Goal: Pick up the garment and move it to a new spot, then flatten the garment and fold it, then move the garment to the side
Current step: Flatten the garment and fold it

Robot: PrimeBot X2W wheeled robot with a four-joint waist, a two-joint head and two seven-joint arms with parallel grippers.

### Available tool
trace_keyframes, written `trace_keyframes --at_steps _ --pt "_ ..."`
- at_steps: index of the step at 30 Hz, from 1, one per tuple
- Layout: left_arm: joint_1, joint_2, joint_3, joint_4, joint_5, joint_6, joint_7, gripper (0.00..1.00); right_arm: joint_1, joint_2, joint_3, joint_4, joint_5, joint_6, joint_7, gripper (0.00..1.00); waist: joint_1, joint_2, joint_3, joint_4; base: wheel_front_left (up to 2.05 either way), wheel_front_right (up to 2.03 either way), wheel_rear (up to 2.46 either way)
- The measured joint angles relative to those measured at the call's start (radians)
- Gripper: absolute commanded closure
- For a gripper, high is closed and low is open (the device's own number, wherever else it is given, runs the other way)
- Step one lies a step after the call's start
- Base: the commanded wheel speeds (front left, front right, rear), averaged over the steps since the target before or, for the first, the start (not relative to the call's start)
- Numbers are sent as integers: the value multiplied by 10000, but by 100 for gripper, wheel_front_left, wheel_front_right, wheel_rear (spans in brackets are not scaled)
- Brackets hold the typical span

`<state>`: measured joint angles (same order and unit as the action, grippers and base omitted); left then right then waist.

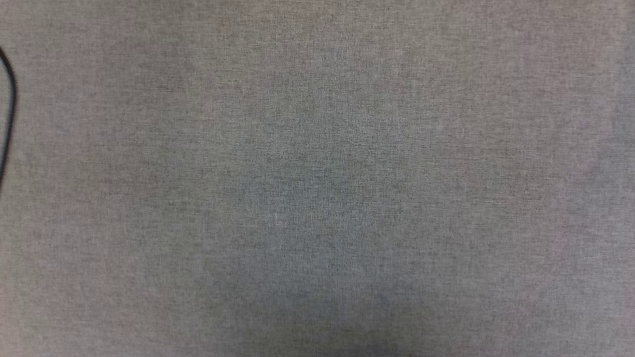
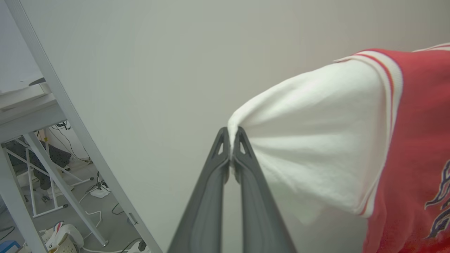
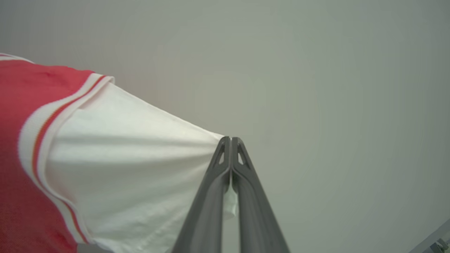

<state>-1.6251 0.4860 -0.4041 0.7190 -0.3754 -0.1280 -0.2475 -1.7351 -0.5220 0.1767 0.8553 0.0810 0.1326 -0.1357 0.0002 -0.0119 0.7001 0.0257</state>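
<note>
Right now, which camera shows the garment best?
The left wrist view: the garment shows a white sleeve pinched in the left gripper, striped trim, red body and part of the black lettering. The right wrist view gives the other sleeve, held by the right gripper, and red body. The head view faces a grey surface.
</note>
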Motion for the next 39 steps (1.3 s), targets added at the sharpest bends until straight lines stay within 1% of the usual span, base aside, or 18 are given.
trace_keyframes --at_steps 4,7,10,14,18,21,25,29,32,35,39 --pt "1275 -253 -326 71 -351 0 -79 100 925 100 203 295 234 0 -403 100 0 0 -221 18 0 0 0" --pt "2375 -408 -384 -245 -493 -2 -84 100 1715 65 673 336 355 -2 -617 100 -1 0 -470 36 0 0 0" --pt "3621 -529 -267 -583 -516 -2 -84 100 2674 67 871 395 790 -2 -775 100 -1 0 -806 52 0 0 0" --pt "5703 -642 -44 -1022 -564 -2 -84 100 4256 56 1321 351 1465 -2 -897 100 -2 0 -1479 69 0 0 0" --pt "7541 -767 35 -1413 -558 -2 -84 100 5916 -79 1785 -19 2220 -2 -951 100 -3 0 -2224 78 0 0 0" --pt "8712 -809 -36 -1676 -556 -2 -84 100 7187 -278 2109 -454 2811 -2 -991 100 -3 0 -2794 85 0 0 0" --pt "10069 -815 -146 -1847 -558 -2 -84 100 8899 -585 2416 -1110 3885 -2 -961 100 -3 0 -3558 92 0 0 0" --pt "11236 -790 -278 -1806 -596 -2 -84 100 10534 -941 3051 -2219 5081 -2 -802 100 -3 0 -4261 92 0 0 0" --pt "11856 -780 -405 -1791 -686 0 -65 100 11612 -1465 3515 -2880 5611 -2 -708 100 -3 0 -4720 88 0 0 0" --pt "12307 -765 -483 -1799 -851 6 -12 100 12492 -1904 3751 -3250 6078 -2 -610 100 -4 0 -5130 82 0 0 0" --pt "12911 -692 -512 -1873 -965 61 98 100 13271 -2215 3894 -3672 6659 -2 -439 100 -3 0 -5608 51 0 0 0"
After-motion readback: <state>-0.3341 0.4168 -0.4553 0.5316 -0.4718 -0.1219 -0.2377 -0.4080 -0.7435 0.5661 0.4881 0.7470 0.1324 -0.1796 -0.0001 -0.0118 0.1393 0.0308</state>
